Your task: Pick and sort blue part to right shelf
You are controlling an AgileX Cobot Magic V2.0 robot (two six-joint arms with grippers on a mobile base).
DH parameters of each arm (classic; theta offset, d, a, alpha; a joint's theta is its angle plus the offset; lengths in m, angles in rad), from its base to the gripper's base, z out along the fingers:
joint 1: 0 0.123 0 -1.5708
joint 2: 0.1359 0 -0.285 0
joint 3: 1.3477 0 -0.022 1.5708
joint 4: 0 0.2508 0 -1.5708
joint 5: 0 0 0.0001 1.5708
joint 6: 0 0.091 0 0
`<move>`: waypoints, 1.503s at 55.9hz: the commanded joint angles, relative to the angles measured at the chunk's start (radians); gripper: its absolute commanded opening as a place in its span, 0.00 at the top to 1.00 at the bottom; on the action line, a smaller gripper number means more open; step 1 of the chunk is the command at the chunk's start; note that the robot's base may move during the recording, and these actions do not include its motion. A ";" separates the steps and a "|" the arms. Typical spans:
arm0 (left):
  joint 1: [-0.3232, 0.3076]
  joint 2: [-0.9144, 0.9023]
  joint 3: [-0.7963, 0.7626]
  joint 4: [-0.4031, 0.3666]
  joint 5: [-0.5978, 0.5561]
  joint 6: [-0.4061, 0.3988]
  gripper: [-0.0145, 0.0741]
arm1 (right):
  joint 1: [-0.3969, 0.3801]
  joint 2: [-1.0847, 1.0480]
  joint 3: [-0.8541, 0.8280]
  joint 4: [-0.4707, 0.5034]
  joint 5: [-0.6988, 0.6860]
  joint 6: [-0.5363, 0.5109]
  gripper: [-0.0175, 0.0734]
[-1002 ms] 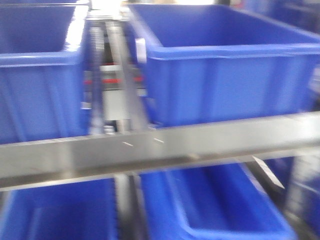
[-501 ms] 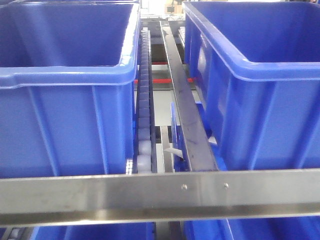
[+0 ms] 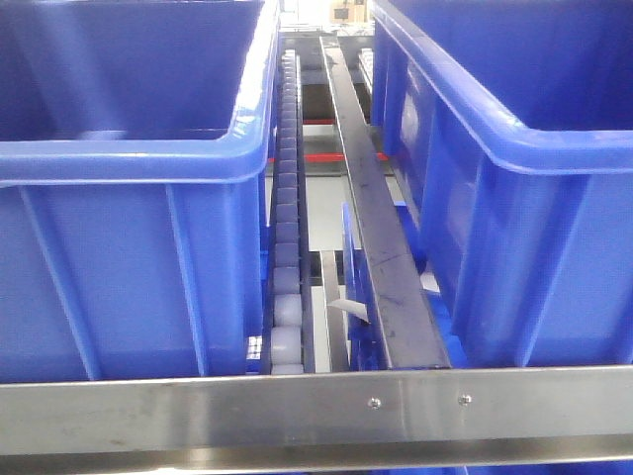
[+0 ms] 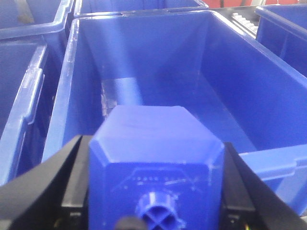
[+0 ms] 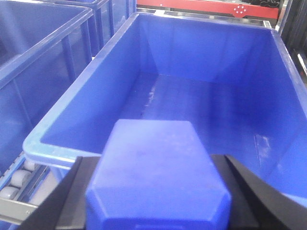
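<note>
My left gripper (image 4: pixel 153 143) is shut on the blue part (image 4: pixel 158 177), whose small round knob faces the camera. It hangs over the near end of a large blue bin (image 4: pixel 268 163). My right gripper (image 5: pixel 157 163) is shut on a second blue block (image 5: pixel 153 143), its knob hidden, above the near rim of another blue bin (image 5: pixel 62 124). The front view shows the steel shelf's screwed front bar (image 3: pixel 316 406), a roller rail (image 3: pixel 287 198) and two blue bins (image 3: pixel 129 267) (image 3: pixel 534 198). Neither gripper shows there.
A dark metal divider rail (image 3: pixel 381 247) runs between the two bins. More blue bins stand to the left (image 4: pixel 29 96) and right (image 4: pixel 283 28) in the left wrist view. Rollers (image 5: pixel 19 179) show by the right wrist bin's corner.
The front view was blurred and swinging a second ago; it has settled close to the upper bins. The steel bar has slid lower in the frame and the bins look larger.
</note>
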 commanded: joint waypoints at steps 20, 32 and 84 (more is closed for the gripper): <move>-0.005 0.015 -0.026 -0.001 -0.086 -0.002 0.49 | 0.000 0.016 -0.027 -0.021 -0.091 -0.007 0.56; -0.005 0.015 -0.026 -0.005 -0.086 -0.002 0.49 | 0.000 0.016 -0.027 -0.021 -0.091 -0.007 0.56; -0.007 0.969 -0.615 -0.157 0.035 0.133 0.49 | -0.001 0.016 -0.027 -0.021 -0.098 -0.007 0.56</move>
